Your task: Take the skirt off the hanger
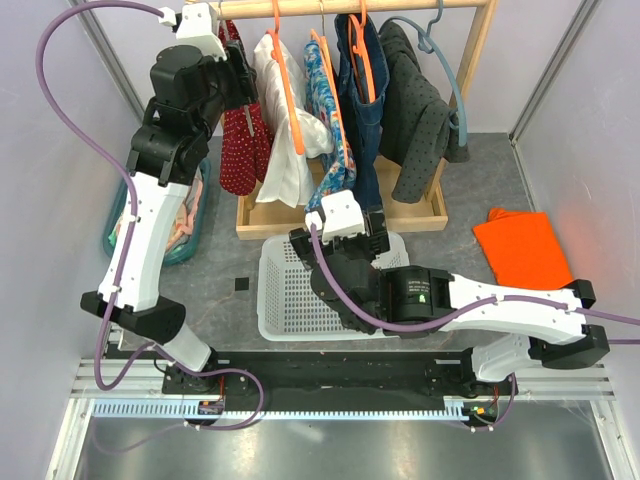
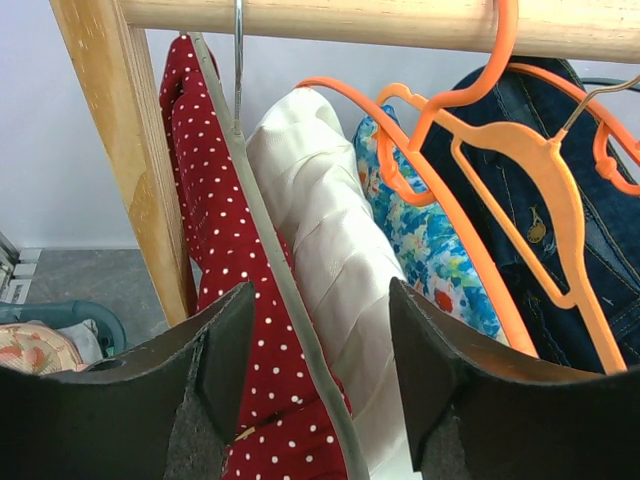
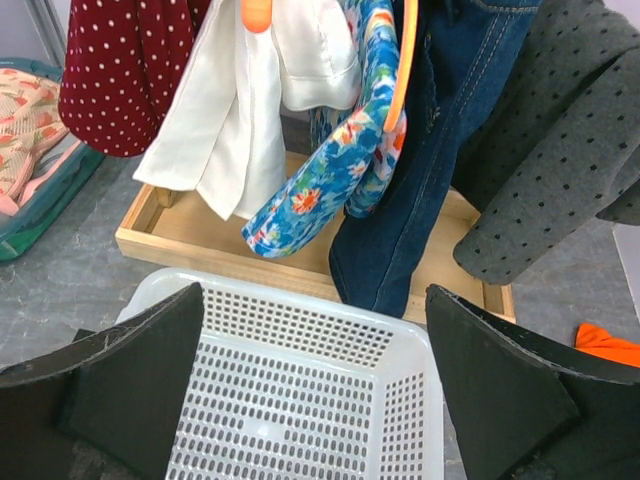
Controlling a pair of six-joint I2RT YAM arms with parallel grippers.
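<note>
The red dotted skirt (image 2: pixel 215 230), probably the one wanted, hangs on a grey hanger (image 2: pixel 265 255) at the left end of the wooden rail (image 2: pixel 330 18). The left claw (image 2: pixel 318 300) sits just under the rail, partly open around the hanger's sloping arm, likely to seize it. The right claw (image 3: pixel 315 310), spread and empty, hovers well below the rail over the white basket (image 3: pixel 290 420), perhaps to receive the skirt.

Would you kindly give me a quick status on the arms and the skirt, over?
Left gripper open, straddling grey hanger carrying red polka-dot garment, not yet off. Right gripper open above white basket. White garment hangs close alongside.
</note>
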